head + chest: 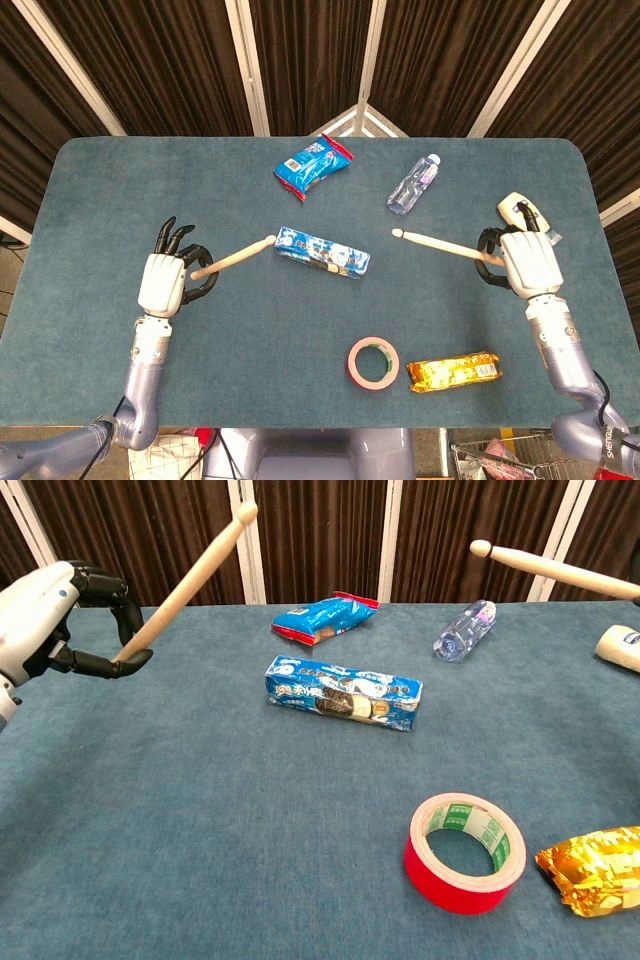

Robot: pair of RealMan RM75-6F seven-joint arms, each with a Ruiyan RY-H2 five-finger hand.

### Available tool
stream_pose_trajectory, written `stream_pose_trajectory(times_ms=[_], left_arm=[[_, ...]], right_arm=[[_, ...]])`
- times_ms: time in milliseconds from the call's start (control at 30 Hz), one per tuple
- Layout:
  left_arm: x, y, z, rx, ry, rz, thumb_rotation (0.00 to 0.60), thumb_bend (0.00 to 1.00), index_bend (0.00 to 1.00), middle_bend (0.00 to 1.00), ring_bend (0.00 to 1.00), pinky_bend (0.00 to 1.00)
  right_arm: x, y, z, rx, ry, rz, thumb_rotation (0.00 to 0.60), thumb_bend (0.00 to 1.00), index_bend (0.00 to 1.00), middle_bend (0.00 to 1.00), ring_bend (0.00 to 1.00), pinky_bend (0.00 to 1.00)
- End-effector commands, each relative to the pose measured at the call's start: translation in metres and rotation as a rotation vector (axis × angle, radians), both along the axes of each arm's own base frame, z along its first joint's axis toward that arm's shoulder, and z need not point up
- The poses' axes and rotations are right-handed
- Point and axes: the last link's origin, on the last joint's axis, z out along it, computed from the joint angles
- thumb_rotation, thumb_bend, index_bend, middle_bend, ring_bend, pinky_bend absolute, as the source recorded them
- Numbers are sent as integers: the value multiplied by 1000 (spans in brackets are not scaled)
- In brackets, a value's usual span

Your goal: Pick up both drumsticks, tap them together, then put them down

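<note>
Two light wooden drumsticks are held above the blue-green table (90, 330). My left hand (168, 275) grips the butt of one drumstick (232, 257), whose tip points right toward the middle. In the chest view this hand (45, 620) shows at the left edge, with its stick (190, 575) slanting up and right. My right hand (527, 260) holds the other drumstick (440, 244), tip pointing left. The chest view shows only that stick (555, 568) at the upper right; the right hand is outside it. The two tips are well apart.
Between the sticks lies a long blue cookie box (322, 254). Behind it are a blue snack bag (314, 166) and a clear bottle (414, 184). A red tape roll (373, 363) and a gold snack packet (455, 372) lie near the front. A white object (518, 208) sits by my right hand.
</note>
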Motion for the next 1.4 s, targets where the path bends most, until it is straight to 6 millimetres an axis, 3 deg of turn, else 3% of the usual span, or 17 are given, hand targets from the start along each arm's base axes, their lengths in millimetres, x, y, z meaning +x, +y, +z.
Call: stream_pose_trajectory(times_ms=[33, 467, 867, 1400], left_arm=[[3, 4, 2, -15, -22, -5, 600, 472, 708, 661, 188, 55], [27, 20, 6, -50, -32, -49, 600, 473, 709, 661, 188, 55], [49, 25, -15, -95, -134, -67, 600, 473, 709, 661, 188, 56], [80, 27, -49, -143, -143, -105, 600, 472, 712, 662, 188, 55]], right_arm=[[4, -4, 3, -3, 13, 4, 600, 430, 673, 575, 461, 36], [30, -24, 9, 10, -5, -4, 600, 431, 683, 575, 469, 36], [76, -38, -3, 81, -119, 4, 600, 434, 688, 577, 476, 36], [123, -43, -34, 143, -81, 20, 600, 434, 690, 578, 480, 36]])
